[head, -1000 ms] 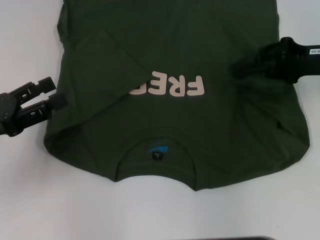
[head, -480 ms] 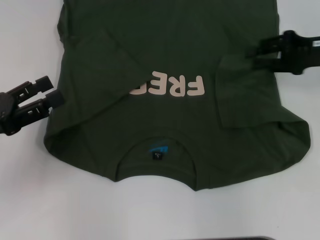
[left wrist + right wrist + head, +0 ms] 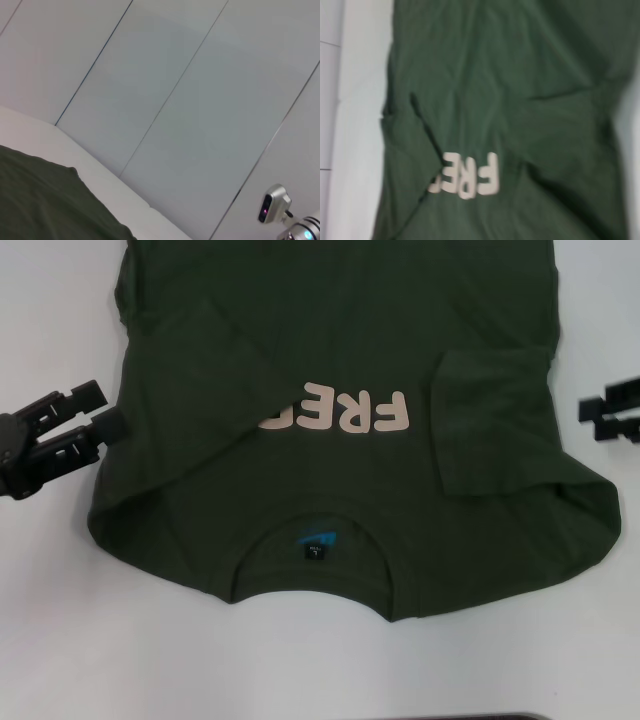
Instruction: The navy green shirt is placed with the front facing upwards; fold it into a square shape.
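Note:
The navy green shirt (image 3: 330,350) lies flat on the white table (image 3: 120,640), front up, collar and blue label (image 3: 315,538) toward me. Pale "FREE" lettering (image 3: 350,412) is partly covered by the left sleeve, which is folded inward. The right sleeve (image 3: 490,420) also lies folded onto the chest. My left gripper (image 3: 105,408) stands open and empty just off the shirt's left edge. My right gripper (image 3: 592,415) is open, empty, and off the cloth at the right. The right wrist view looks down on the shirt (image 3: 510,100) and its lettering (image 3: 470,175). A corner of the shirt (image 3: 40,205) shows in the left wrist view.
Bare white table surrounds the shirt on the left, right and near sides. A dark strip (image 3: 490,717) sits at the table's near edge. Grey wall panels (image 3: 190,100) and a small sensor device (image 3: 272,202) show in the left wrist view.
My right gripper let go of the right sleeve, which now lies folded on the chest, and drew back rightward off the shirt. The left gripper barely shifted.

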Controlling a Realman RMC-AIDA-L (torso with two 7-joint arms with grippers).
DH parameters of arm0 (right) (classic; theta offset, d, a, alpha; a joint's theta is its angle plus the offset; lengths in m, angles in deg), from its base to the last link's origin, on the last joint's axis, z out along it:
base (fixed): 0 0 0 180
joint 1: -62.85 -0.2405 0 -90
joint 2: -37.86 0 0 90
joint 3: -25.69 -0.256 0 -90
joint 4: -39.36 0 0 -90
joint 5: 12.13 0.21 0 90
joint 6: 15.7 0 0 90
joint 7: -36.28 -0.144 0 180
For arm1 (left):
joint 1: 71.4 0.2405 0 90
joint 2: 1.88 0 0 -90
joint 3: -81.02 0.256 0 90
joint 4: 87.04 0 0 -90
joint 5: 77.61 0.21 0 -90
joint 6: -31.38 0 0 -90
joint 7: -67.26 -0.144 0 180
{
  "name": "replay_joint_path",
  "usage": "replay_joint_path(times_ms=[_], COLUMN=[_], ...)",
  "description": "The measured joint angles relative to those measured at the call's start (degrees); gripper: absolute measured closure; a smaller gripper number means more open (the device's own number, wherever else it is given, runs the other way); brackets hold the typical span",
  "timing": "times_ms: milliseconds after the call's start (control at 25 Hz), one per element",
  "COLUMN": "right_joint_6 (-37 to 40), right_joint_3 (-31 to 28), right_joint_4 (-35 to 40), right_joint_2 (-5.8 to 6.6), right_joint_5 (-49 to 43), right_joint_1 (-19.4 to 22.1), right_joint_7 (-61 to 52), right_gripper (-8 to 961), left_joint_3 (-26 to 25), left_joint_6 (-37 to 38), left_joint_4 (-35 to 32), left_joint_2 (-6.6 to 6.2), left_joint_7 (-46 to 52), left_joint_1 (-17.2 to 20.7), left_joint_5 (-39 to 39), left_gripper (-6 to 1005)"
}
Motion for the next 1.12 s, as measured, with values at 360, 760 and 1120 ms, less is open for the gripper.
replay_joint_path(times_ms=[360, 760, 1120], right_joint_6=[-0.75, -2.38, 6.59], right_joint_3=[0.22, 1.87, 1.13], right_joint_4=[1.7, 1.09, -0.77], right_joint_2=[-1.34, -2.76, -3.54], right_joint_5=[-8.24, -8.34, -3.96], right_joint_1=[0.13, -0.89, -2.71], right_joint_7=[0.65, 0.85, 4.16], right_gripper=[500, 502, 506], left_joint_3=[-0.07, -0.59, -0.65], left_joint_6=[0.09, 0.45, 0.46], left_joint_4=[-0.07, -0.09, -0.09], left_joint_2=[0.02, 0.03, 0.0], left_joint_7=[1.33, 1.4, 1.4], left_joint_1=[-0.59, -0.25, -0.55], left_joint_5=[0.0, 0.0, 0.0], left_gripper=[142, 143, 143])
